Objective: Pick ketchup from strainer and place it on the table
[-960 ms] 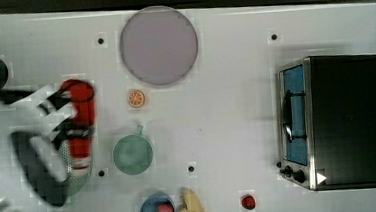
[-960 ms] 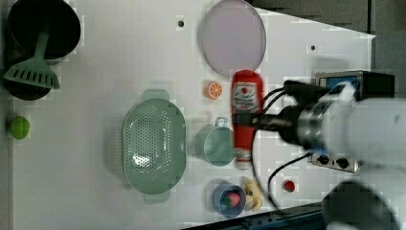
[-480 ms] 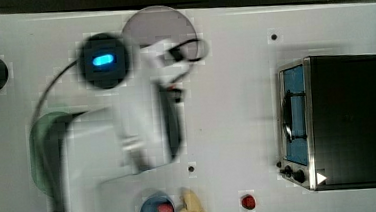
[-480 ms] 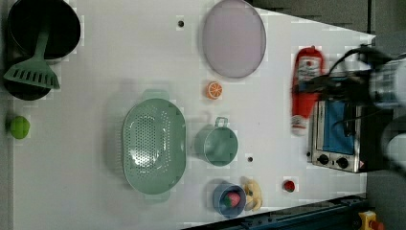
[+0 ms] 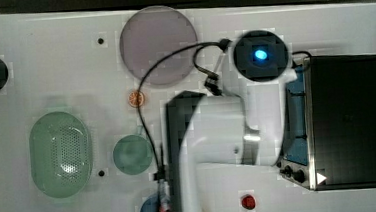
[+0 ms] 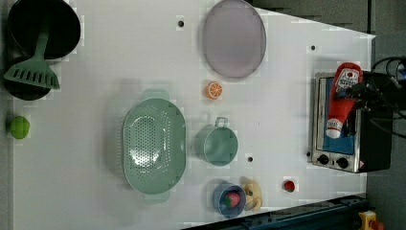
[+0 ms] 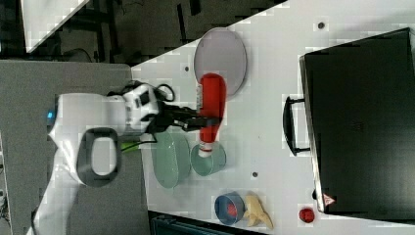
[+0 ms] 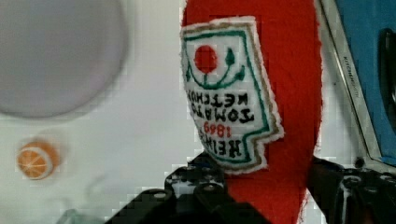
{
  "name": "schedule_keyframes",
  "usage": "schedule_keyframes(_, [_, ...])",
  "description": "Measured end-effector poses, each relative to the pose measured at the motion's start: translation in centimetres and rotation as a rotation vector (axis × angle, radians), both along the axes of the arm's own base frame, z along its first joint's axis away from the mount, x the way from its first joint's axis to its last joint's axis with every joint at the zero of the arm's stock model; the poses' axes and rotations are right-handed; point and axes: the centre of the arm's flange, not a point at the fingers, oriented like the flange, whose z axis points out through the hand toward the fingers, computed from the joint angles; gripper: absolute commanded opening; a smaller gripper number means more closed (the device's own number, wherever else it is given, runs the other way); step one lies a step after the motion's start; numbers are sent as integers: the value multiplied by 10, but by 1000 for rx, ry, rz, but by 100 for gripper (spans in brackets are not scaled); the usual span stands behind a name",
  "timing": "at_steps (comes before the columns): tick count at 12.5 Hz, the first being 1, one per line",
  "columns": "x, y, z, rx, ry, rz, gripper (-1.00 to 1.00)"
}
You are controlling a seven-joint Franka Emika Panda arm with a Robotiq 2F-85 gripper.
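Observation:
The ketchup [image 6: 343,98], a red squeeze bottle with a white label and cap, hangs in the air with my gripper [image 6: 356,92] shut on its middle. In the left view it lines up with the oven's front; in the right view the ketchup [image 7: 210,104] hangs above the table between plate and cup, gripper [image 7: 207,119] around it. The wrist view shows the ketchup [image 8: 289,84] label up close, dark fingers [image 8: 187,186] on both sides, white table [image 8: 140,121] below. The pale green strainer [image 6: 153,140], also strainer [image 5: 59,154], holds nothing. My arm [image 5: 214,149] covers the top view's middle.
A green cup [image 6: 220,145] stands beside the strainer, an orange slice [image 6: 214,90] and lilac plate [image 6: 233,38] further on. A toaster oven [image 6: 342,143] sits at the left view's right. A blue bowl [image 6: 230,199], banana [image 6: 252,194] and small red fruit [image 6: 288,185] lie near the edge.
The arm has carried the ketchup away from the cup and strainer, across the table to the left view's right, up to the oven. The strainer stayed put.

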Motion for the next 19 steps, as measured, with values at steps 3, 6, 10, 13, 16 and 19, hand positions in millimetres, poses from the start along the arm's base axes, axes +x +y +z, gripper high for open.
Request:
schedule_keyframes(3, [-18, -13, -39, 5, 13, -17, 13])
schedule_keyframes(6, [-40, 13, -100, 22, 29, 30, 13])
schedule_keyframes(10, [-62, 47, -183, 59, 60, 91, 19])
schedule_keyframes(13, [-63, 53, -214, 70, 70, 111, 83])
schedule_keyframes(16, [-57, 52, -203, 65, 36, 108, 100])
schedule_keyframes(19, [-39, 50, -151, 43, 32, 77, 100])
